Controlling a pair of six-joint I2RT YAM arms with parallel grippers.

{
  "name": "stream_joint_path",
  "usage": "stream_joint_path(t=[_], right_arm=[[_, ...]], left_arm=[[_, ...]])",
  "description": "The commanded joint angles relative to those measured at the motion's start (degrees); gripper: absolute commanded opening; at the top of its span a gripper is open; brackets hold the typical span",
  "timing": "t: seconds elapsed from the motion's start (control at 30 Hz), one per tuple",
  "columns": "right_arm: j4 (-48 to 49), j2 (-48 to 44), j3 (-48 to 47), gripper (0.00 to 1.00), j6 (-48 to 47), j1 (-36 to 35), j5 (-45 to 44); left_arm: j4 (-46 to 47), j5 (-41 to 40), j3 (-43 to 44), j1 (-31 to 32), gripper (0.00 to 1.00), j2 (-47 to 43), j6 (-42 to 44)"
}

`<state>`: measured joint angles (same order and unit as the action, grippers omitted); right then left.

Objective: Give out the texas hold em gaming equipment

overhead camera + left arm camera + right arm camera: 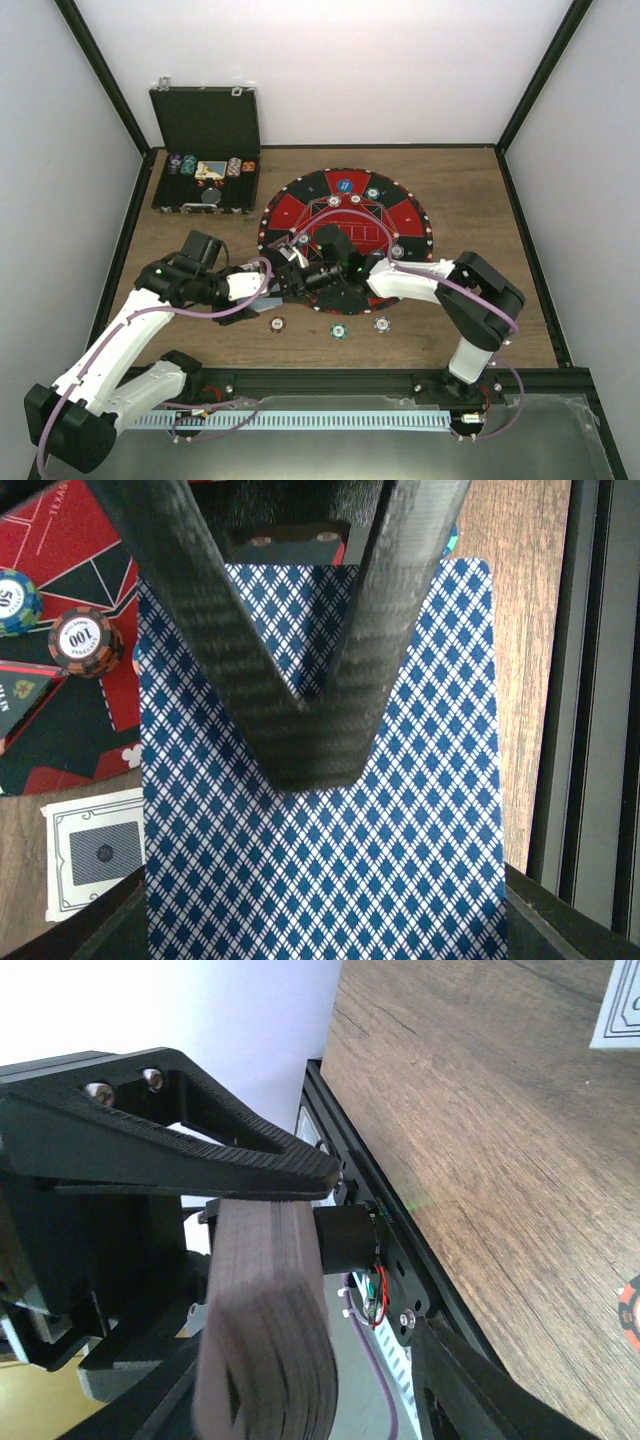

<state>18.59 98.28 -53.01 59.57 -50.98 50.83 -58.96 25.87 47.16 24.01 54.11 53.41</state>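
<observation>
A deck of playing cards with blue diamond-patterned backs (400, 860) fills the left wrist view. My left gripper (315, 810) is shut on it, one finger of my right gripper across the top card. The two arms meet at the mat's near edge, left gripper (268, 290) and right gripper (300, 275) tip to tip. In the right wrist view the deck's edge (265, 1300) stands between my right gripper's (290, 1290) jaws. The upper finger (180, 1130) on it is my left gripper's; my right gripper's own fingers are open around it. Three striped chips (339, 331) lie on the wood in front. A single card (95, 855) lies face down by the mat.
The round red-and-black mat (345, 225) carries a blue disc (344, 184) and several chips, two of them close to the deck (85, 640). The black case (205, 150) stands open at the back left with chips inside. A metal rail (330, 415) runs along the near edge.
</observation>
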Motion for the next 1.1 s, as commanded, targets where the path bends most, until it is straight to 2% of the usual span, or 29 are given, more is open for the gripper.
stream_joint_path(t=[0.0,0.37,0.77,1.07], right_arm=[[-4.41,-3.32,0.74,0.49,-1.73,0.53,-1.67],[-7.04,-6.76,1.07,0.51,-2.45,0.71,-2.51],[-9.15,-10.19,2.98,0.33,-2.41,0.29,-4.90],[-6.04,-7.25,1.47,0.23,0.25,-1.36,-4.34]], left_arm=[[1.66,1.72,-1.93,0.06,0.07,-1.23,-0.87],[3.29,0.98,-3.83,0.04,0.07,-1.29,-1.64],[3.93,-0.01,-4.76,0.07,0.07,-0.75,-1.42],[4.07,-0.87,-4.88,0.07,0.07,-0.93,-1.29]])
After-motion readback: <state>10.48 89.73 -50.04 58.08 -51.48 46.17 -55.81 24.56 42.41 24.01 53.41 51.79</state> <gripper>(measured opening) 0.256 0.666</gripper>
